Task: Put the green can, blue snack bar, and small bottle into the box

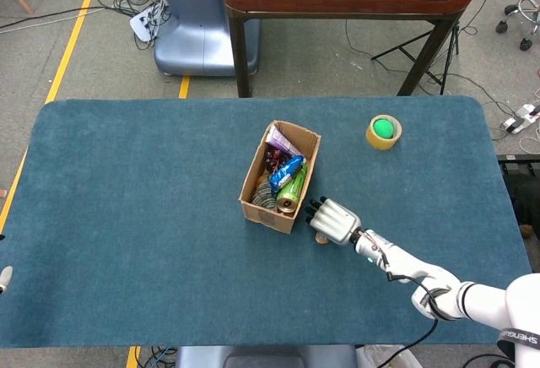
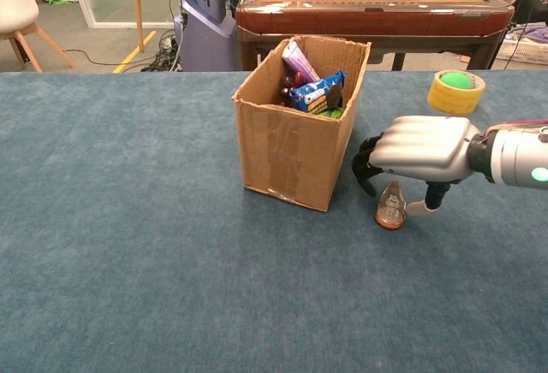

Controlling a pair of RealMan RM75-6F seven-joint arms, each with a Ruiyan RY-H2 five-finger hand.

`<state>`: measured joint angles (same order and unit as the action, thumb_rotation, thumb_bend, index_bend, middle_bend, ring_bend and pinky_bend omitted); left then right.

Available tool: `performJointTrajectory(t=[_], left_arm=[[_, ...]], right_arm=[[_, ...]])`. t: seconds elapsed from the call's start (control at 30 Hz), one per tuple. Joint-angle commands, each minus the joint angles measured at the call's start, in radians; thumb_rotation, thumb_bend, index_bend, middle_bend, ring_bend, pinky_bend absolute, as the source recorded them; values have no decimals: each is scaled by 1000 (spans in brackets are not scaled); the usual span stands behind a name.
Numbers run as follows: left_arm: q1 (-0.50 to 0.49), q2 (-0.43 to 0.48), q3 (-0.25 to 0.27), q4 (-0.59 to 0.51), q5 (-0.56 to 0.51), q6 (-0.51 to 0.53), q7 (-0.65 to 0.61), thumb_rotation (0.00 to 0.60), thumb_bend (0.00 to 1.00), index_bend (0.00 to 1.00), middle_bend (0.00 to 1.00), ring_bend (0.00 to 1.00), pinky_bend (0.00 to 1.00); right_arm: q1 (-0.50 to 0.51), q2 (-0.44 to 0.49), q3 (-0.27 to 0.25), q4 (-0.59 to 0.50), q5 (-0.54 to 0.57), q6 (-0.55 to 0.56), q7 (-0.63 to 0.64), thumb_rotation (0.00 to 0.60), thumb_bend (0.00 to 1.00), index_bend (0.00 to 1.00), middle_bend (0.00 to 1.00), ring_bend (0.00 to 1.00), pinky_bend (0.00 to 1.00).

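- Small bottle (image 2: 391,206) stands upright on the table (image 2: 128,219), just right of the box (image 2: 291,146) and apart from it; in the head view it is mostly hidden under the hand.
- Right hand (image 2: 424,149) hovers palm-down directly over the bottle, dark fingers (image 2: 366,168) curled down on the box side and the thumb low on the other side; whether they touch the bottle cannot be told.
- Box holds the blue snack bar (image 2: 316,92) and the green can (image 1: 291,188) among other packets.
- Yellow tape roll (image 2: 455,91) lies further back on the right.
- Left hand is out of sight but for its fingertips at the left edge of the head view.
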<state>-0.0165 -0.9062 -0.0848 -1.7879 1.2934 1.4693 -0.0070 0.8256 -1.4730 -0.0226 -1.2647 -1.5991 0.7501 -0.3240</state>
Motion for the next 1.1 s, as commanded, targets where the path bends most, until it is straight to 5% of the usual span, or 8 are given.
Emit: performJointTrajectory(t=[0.03, 0.47, 1.1], left_arm=[[1, 1, 0, 0, 1, 1, -2, 600, 311, 293, 318, 273, 453], [1, 1, 1, 2, 5, 0, -3, 600, 311, 293, 317, 273, 453], [4, 5, 1, 2, 10, 4, -14, 600, 311, 293, 317, 273, 453]], right_arm=[[1, 1, -1, -9, 8, -6, -12, 600, 246, 403, 227, 157, 340], [-2, 21, -3, -46, 58, -27, -61, 600, 247, 308, 175, 112, 290], [-3, -11, -13, -27, 75, -24, -84, 600, 311, 307, 175, 111, 289]])
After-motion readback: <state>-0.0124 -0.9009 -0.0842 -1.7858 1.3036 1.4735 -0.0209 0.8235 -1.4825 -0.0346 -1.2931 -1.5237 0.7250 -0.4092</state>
